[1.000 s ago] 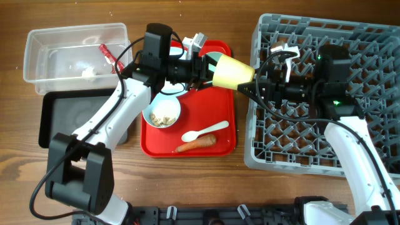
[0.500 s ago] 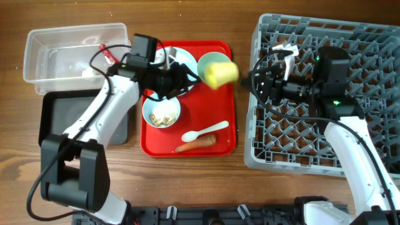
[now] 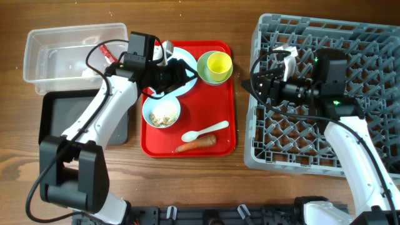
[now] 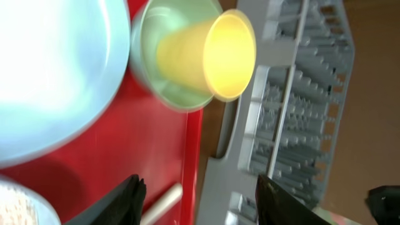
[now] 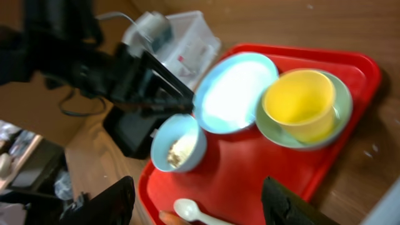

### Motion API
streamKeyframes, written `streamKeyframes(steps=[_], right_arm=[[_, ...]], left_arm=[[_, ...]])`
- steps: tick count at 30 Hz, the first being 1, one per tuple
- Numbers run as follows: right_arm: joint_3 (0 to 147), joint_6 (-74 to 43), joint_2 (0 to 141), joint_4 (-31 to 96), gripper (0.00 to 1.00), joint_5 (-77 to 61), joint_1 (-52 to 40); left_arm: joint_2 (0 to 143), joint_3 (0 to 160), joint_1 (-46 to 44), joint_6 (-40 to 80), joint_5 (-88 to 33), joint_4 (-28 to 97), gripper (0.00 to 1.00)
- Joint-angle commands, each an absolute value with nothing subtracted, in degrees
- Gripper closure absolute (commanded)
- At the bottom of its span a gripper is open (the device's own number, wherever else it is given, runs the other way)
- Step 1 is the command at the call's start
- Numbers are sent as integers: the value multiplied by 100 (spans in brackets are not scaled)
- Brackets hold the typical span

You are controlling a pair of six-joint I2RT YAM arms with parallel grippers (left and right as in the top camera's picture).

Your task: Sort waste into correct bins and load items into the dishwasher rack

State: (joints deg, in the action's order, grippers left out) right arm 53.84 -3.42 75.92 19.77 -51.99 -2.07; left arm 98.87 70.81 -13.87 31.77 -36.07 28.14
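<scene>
The yellow cup stands inside a pale bowl at the back right of the red tray. It also shows in the left wrist view and right wrist view. My left gripper is open and empty over the pale blue plate. My right gripper is open and empty over the left edge of the grey rack. A second bowl holds beige crumbs. The white spoon and the carrot piece lie at the tray's front. The red wrapper lies in the clear tub.
The black tray sits in front of the clear tub, left of the red tray. My left arm crosses over the gap between the tub and the red tray. The rack fills the right side of the table.
My left gripper held the yellow cup out toward my right gripper, let it go and drew back left. The cup now stands in the bowl. My right gripper drew back slightly.
</scene>
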Motion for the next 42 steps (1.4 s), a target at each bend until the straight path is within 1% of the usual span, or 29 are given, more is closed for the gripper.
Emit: streamKeyframes(steps=[1, 2, 5, 8, 10, 13, 16, 19, 22, 25, 29, 33, 36, 42], right_arm=[[5507, -493, 7629, 2263, 33, -4202, -217], [5507, -491, 7629, 2375, 33, -4025, -220], [5507, -486, 7629, 2628, 30, -3798, -217], [5507, -467, 7629, 2864, 29, -3588, -220], [5507, -469, 7629, 2989, 29, -3441, -220], [5507, -464, 7629, 3107, 28, -3424, -220], [5507, -467, 7629, 3146, 28, -3424, -220], [5507, -462, 7629, 3194, 28, -3422, -220], [5507, -458, 7629, 3245, 28, -3339, -220], [5507, -451, 7629, 3293, 27, -3273, -220], [5507, -451, 7629, 3330, 27, -3273, -220], [5507, -454, 7629, 3334, 27, -3273, -220], [5507, -451, 7629, 3334, 27, -3273, -220], [5507, -451, 7629, 3336, 27, -3275, -220]], left_arm=[[9727, 7091, -1533, 2867, -2969, 2270, 39], [9727, 7091, -1577, 2869, -2705, 2084, 37], [9730, 7091, -1682, 2836, -1959, 1723, 37], [9730, 7091, -1848, 2340, -1223, 1297, 34], [9734, 7091, -1949, 2132, -845, 1103, 31], [9808, 7096, -2093, 1946, -526, 825, 30], [10005, 7279, -2182, 1811, -340, 895, 31], [10272, 7769, -2305, 1525, 1, 1280, 30], [10545, 8357, -2397, 1208, 128, 1741, 30], [10877, 8936, -2429, 1197, 132, 2327, 30], [11203, 9045, -2458, 1197, -21, 2670, 31], [11546, 9045, -2571, 1181, -228, 2703, 33], [11703, 9043, -2696, 1063, -204, 2593, 36], [11974, 9043, -2801, 1070, -141, 2375, 36]])
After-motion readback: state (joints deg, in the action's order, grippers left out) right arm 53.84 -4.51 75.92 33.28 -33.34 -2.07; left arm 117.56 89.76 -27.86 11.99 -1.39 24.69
